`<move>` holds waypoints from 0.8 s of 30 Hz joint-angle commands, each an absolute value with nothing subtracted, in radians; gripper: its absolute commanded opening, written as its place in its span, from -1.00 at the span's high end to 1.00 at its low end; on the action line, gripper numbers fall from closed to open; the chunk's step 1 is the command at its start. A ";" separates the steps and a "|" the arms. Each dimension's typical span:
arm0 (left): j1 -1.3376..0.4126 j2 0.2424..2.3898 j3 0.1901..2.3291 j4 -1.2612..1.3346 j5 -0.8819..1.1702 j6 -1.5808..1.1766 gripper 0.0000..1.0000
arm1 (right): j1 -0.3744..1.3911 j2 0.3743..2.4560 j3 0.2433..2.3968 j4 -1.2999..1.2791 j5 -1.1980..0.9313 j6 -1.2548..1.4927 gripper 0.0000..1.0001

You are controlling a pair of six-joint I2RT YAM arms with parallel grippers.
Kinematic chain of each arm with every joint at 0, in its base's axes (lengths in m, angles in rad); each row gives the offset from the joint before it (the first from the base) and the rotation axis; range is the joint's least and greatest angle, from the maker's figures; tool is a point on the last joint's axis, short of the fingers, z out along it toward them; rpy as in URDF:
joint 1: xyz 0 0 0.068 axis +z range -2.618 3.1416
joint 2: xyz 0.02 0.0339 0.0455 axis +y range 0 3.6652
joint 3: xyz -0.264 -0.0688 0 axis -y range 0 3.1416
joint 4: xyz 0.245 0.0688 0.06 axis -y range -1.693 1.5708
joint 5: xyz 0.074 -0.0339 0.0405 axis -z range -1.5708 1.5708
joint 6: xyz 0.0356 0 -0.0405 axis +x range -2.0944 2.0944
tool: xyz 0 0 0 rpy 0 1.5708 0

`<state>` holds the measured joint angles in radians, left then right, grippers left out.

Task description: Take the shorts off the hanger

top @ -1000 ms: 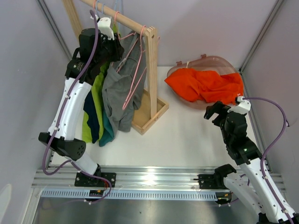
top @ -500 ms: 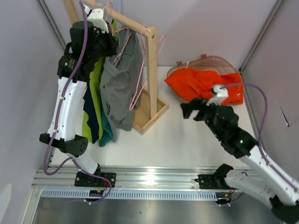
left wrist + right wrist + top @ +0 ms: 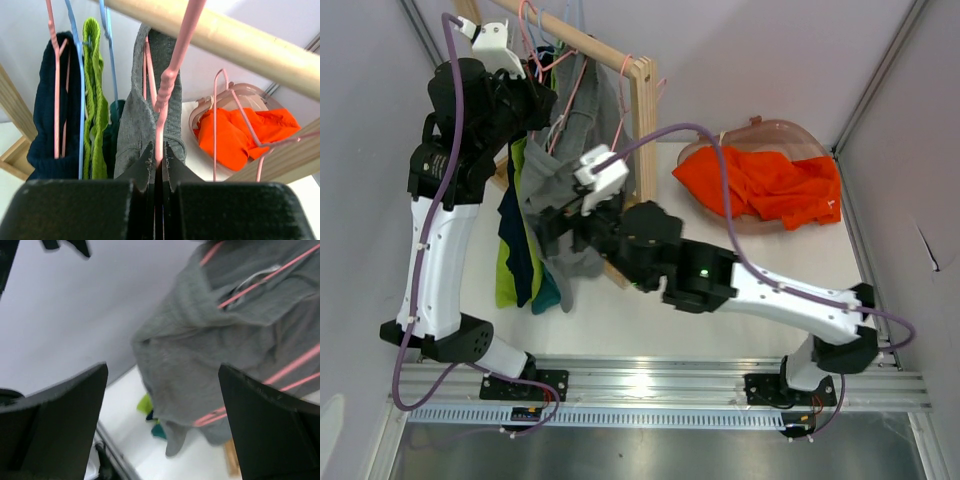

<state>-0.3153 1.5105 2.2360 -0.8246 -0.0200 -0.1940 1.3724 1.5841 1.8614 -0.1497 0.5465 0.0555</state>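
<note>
Left pincer [image 3: 158, 159] is pressed together on the pink hanger [image 3: 166, 80] carrying the grey shorts [image 3: 136, 125], at eleven o'clock on the table [image 3: 620, 325]. Right pincer [image 3: 162, 405] gapes wide, facing them.

The grey shorts [image 3: 142, 125] are seen as soft, matt, flecked cloth. The lime green shorts [image 3: 92, 75] are knitted coarser and ribbed, and the dark navy shorts [image 3: 42, 125] are made of dull, dense cloth. The orange shorts [image 3: 760, 185] are shown smooth and matt. The pink hanger [image 3: 165, 85] is finished thin, smooth and faintly glossy. The rack bar [image 3: 235, 42] is made of pale, smooth wood. The basin [image 3: 780, 127] is formed of translucent glossy plastic. The left hand [image 3: 158, 152] is cased in matt black plastic. The desk [image 3: 620, 320] is surfaced matt white.
</note>
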 commanded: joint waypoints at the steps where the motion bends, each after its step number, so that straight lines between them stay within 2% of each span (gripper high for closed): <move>1: -0.310 1.454 2.209 -0.707 -0.026 -0.209 1.00 | 1.414 1.743 2.049 -0.161 0.603 0.005 -0.98; 3: -0.310 1.454 2.217 -0.710 -0.026 -0.204 1.00 | 1.434 1.801 2.159 -0.193 0.626 0.005 -0.99; 7: -0.310 1.445 2.224 -0.718 -0.028 -0.199 1.00 | 1.460 1.881 2.221 -0.204 0.679 -0.032 -0.99; 16: -0.310 1.410 2.235 -0.733 0.008 -0.227 1.00 | 1.471 1.937 2.109 -0.060 0.960 -0.152 -0.94; 19: -0.311 1.394 2.229 -0.736 0.029 -0.235 1.00 | 1.470 1.950 2.039 0.101 1.022 -0.225 -0.24; 20: -0.310 1.390 2.230 -0.739 0.031 -0.236 1.00 | 1.471 1.959 2.025 0.124 1.040 -0.250 0.16; 22: -0.308 1.387 2.240 -0.749 0.029 -0.239 1.00 | 1.470 1.973 2.008 0.149 1.051 -0.253 0.59; 23: -0.308 1.387 2.244 -0.752 0.028 -0.239 1.00 | 1.471 1.980 2.006 0.143 1.058 -0.249 0.99; 24: -0.307 1.387 2.244 -0.752 0.031 -0.239 1.00 | 1.473 1.993 2.006 0.132 1.068 -0.223 1.00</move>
<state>-0.3153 1.4391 2.2044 -0.8383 0.0082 -0.2199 1.4712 1.9575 2.0193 0.0551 0.9714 -0.2039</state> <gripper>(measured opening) 0.039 0.055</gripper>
